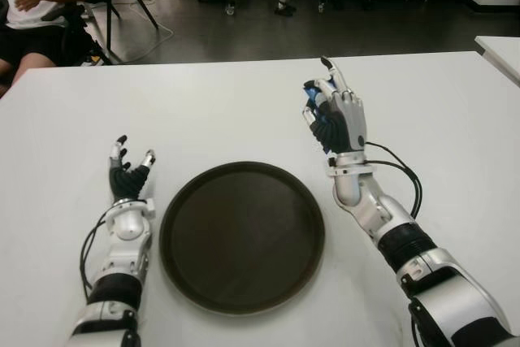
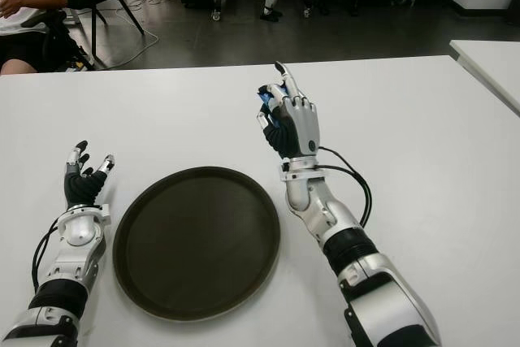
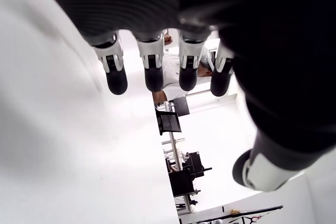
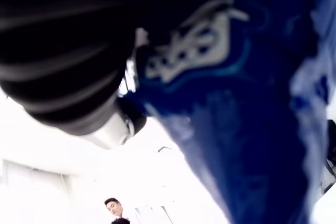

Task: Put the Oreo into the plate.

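Evidently the right robot hand [image 1: 331,115] clasps the blue Oreo pack [image 4: 236,129] just beyond the plate's [image 1: 175,225] far right rim, ready to carry it over, while the left robot hand [image 1: 128,172], fingers spread and empty, shows left of the plate on the worktop [image 1: 203,111].

I see a white table [image 1: 244,111] before me. On it lies a round dark plate [image 1: 242,236], near the front edge.

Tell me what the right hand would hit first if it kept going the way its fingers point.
Probably nothing on the table: the right hand, shut on the blue Oreo pack, points up and away over bare white table, beyond the plate. Depth is uncertain.
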